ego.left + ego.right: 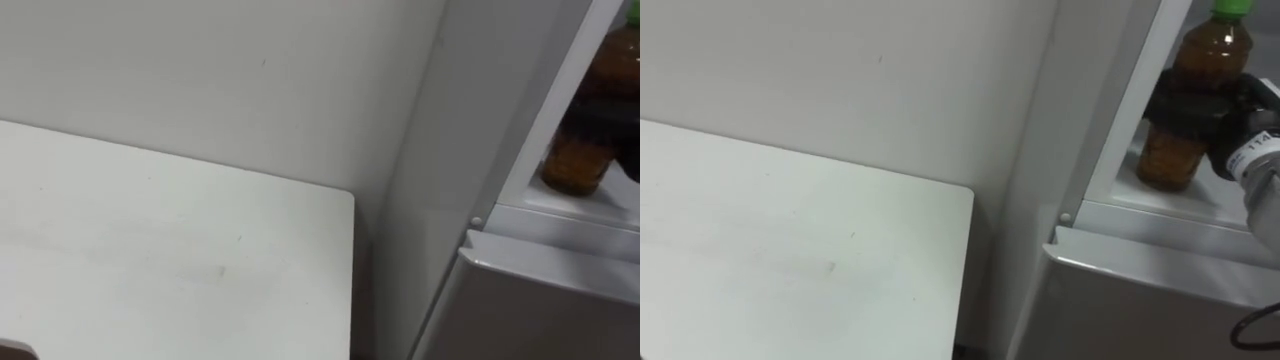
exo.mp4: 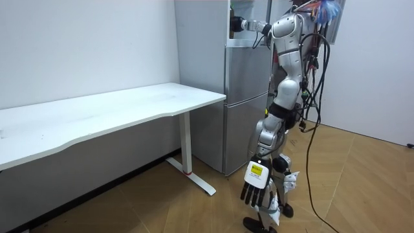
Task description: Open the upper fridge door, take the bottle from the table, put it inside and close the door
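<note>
A humanoid robot stands at the open fridge [image 1: 1120, 290], its right hand [image 1: 1230, 120] reaching into the upper compartment with the bottle [image 1: 1168, 160] in its grasp. The dark fingers [image 1: 1185, 105] are curled round the bottle's middle, and the palm lies on its 3 o'clock side. The bottle holds brown liquid and stands upright, green cap [image 1: 1230, 8] at 12 o'clock, its long axis parallel to the fridge frame. Its base is at or just above the compartment floor; whether it touches cannot be told.

Judged from this, the placing is nearly done. The coming move turns on the base meeting the floor squarely, so that the fingers can spread and the hand draw back toward 3 o'clock without tipping a tall, narrow load.

The right eye view gives the cap and the wrapped fingers. In the left eye view the bottle sits at the frame's 3 o'clock edge, showing its lower body and base over the white ledge. The room view adds the stance: the robot is upright just beside the fridge, with the table [image 2: 129, 110] off at 9 o'clock. Its left hand [image 2: 253, 188] hangs idle at 6 o'clock beside its leg, fingers loose and holding nothing.
</note>
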Robot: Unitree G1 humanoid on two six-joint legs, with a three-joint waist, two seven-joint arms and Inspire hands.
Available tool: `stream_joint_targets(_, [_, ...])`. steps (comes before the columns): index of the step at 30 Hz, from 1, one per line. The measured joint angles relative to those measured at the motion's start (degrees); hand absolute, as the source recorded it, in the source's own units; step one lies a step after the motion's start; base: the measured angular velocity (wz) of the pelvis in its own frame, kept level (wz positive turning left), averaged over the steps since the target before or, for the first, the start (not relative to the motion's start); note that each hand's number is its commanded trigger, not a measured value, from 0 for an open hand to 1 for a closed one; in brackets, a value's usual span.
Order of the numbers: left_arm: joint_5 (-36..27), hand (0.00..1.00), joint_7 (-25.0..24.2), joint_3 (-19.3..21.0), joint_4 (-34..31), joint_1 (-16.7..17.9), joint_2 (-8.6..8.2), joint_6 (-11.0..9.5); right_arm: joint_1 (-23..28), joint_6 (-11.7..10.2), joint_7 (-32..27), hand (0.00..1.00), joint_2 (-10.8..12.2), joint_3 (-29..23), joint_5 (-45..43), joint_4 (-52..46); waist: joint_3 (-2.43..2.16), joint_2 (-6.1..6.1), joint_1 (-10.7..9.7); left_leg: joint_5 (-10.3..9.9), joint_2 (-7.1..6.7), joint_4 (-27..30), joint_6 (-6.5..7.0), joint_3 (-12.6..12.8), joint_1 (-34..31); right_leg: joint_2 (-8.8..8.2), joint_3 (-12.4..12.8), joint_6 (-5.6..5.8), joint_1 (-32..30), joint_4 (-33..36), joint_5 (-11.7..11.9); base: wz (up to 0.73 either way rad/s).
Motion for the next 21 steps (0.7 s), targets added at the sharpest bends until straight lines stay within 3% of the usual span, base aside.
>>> stream_joint_targets(21, [-0.1, 0.0, -0.1, 0.0, 0.0, -0.4, 0.05, 0.0, -3.4, 0.0, 1.9, 0.0, -1.2, 0.0, -0.1, 2.1, 0.12, 0.0, 0.0, 0.0, 0.05, -0.1, -0.01, 0.3, 0.0, -0.02, 0.0, 0.0, -0.3, 0.0, 0.0, 0.0])
